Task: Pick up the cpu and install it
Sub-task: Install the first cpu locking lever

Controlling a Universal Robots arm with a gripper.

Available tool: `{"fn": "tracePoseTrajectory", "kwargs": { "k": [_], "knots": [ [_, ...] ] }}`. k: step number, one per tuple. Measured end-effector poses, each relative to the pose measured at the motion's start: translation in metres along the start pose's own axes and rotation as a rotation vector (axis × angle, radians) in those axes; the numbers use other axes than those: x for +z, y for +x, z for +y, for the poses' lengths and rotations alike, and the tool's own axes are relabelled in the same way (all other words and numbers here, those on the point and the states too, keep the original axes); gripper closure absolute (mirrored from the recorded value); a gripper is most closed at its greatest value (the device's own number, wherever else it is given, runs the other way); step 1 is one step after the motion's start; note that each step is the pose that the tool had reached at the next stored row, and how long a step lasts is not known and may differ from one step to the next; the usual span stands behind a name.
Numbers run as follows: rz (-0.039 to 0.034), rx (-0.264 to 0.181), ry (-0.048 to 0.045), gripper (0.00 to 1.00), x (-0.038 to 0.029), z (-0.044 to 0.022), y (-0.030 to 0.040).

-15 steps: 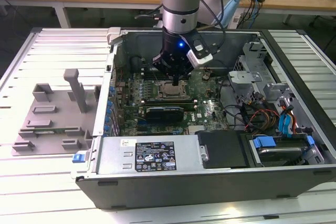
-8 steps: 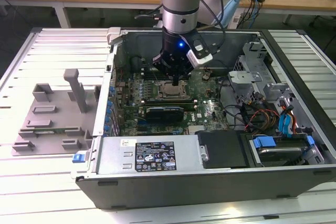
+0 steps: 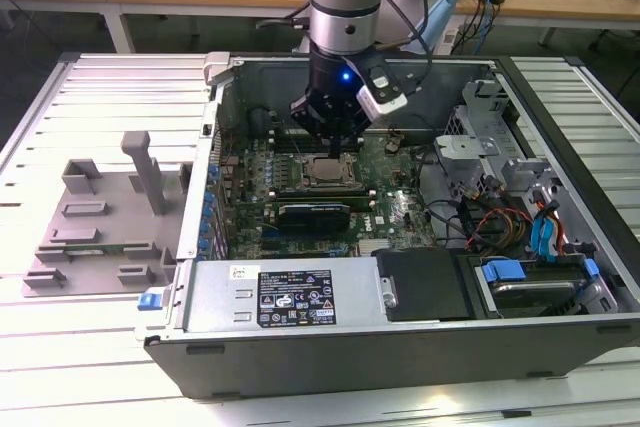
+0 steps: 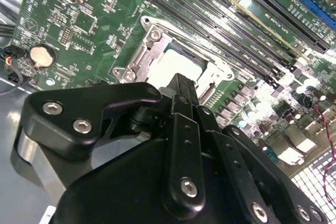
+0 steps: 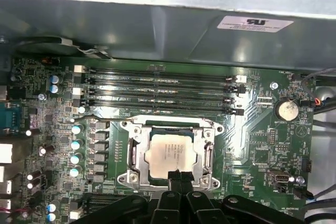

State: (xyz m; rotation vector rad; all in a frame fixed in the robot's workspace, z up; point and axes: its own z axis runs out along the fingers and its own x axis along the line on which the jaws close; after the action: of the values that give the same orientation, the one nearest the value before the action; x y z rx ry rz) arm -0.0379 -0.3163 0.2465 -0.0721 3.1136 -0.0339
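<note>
Hovering inside the open computer case (image 3: 420,347), the gripper (image 3: 335,150) is positioned directly over the cpu (image 3: 325,171). The cpu lies flat in the metal socket frame (image 5: 132,157) on the motherboard (image 3: 405,209), silvery top facing up. In both wrist views the fingertips (image 5: 178,176) appear pressed together with nothing between them, at the cpu's edge; contact cannot be confirmed. Memory slots (image 5: 157,85) run just beyond the socket. A grey tray (image 3: 100,217) lies outside the case on the exterior view's left.

The gripper (image 3: 335,143) hangs inside the open computer case (image 3: 400,347); the cpu (image 3: 328,173) lies in the motherboard (image 3: 395,209) socket just below it.
</note>
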Motion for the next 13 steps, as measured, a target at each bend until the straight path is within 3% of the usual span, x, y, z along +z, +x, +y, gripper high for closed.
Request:
{"fn": "tracePoseTrajectory", "kwargs": {
  "k": [2,5,8,11,13],
  "knots": [
    [-0.0001,0.000,-0.0002,0.89,-0.0002,0.0004,0.0091],
    [-0.0001,0.000,0.0000,0.89,-0.0004,0.0007,0.0145],
    [-0.0001,0.000,-0.0001,0.89,-0.0006,0.0012,0.0255],
    [-0.0001,0.000,-0.0001,0.89,-0.0010,0.0019,0.0412],
    [-0.0001,0.000,-0.0016,0.89,-0.0012,0.0020,0.0437]
  ]
}}
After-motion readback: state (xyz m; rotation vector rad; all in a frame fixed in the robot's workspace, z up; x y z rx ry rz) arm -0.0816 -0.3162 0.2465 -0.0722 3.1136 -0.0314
